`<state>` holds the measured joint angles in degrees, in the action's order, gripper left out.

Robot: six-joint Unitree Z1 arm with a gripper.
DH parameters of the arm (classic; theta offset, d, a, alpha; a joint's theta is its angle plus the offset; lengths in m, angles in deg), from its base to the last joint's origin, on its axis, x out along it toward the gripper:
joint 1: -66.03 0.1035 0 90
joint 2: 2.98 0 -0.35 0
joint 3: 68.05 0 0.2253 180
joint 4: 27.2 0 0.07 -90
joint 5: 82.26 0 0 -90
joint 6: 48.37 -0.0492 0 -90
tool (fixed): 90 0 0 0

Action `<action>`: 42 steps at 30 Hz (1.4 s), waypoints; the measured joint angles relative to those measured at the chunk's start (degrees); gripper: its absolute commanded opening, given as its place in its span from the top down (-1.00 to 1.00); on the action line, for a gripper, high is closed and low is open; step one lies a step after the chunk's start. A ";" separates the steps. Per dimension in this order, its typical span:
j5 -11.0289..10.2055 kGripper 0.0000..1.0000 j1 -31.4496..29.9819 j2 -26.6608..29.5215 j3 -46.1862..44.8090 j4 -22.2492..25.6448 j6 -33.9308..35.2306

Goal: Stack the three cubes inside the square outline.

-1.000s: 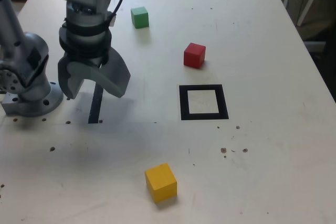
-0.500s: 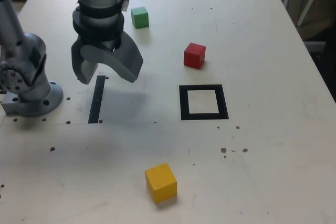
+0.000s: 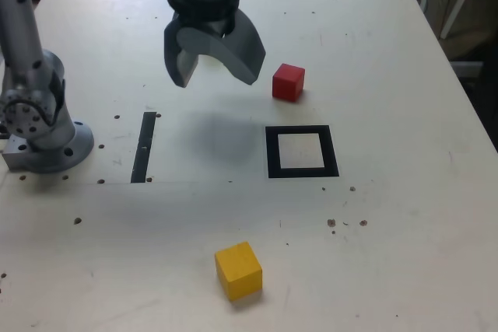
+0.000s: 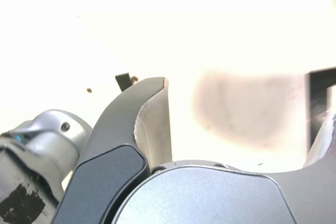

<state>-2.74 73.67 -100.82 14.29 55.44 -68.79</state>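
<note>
Overhead, our gripper (image 3: 212,68) hung with its jaws spread apart and nothing between them, above the far part of the white table (image 3: 389,215) in the exterior view. It cast a soft shadow (image 3: 222,136) on the tabletop just to the exterior view's left of the square outline (image 3: 301,152).

We saw the red cube (image 3: 288,82) resting on the table just beyond the outline, toward the exterior view's right of our gripper and apart from it. The yellow cube (image 3: 238,270) sat alone near the front edge, well apart from the outline and from the red one. We could not find the green cube; our arm covered the spot behind the jaws. The outline's pale centre held no cube.

A narrow black strip (image 3: 143,147) lay on the table to the exterior view's left of the outline, and the arm's grey base (image 3: 40,126) stood further left still, near the table's edge.

In the wrist view we saw one dark finger (image 4: 131,124) with its pale inner pad, the overexposed tabletop, the same shadow (image 4: 247,111), and a black edge of the outline (image 4: 317,100) beside it.
</note>
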 measured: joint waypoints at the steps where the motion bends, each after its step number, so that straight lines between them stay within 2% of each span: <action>1: -0.08 -1.00 0.70 -0.61 0.91 0.38 -0.96; 7: -0.56 -1.00 4.20 -5.03 7.82 2.03 -6.87; 19: -0.94 -0.99 7.69 -15.25 19.12 4.02 -13.28; 28: -1.10 -0.95 8.34 -20.27 23.48 4.55 -15.44; 36: -0.17 -0.89 9.22 -24.54 26.18 4.65 -16.69; 42: 0.32 -0.77 9.39 -26.20 27.03 4.65 -17.13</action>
<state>-2.42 83.07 -127.03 41.32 60.09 -85.92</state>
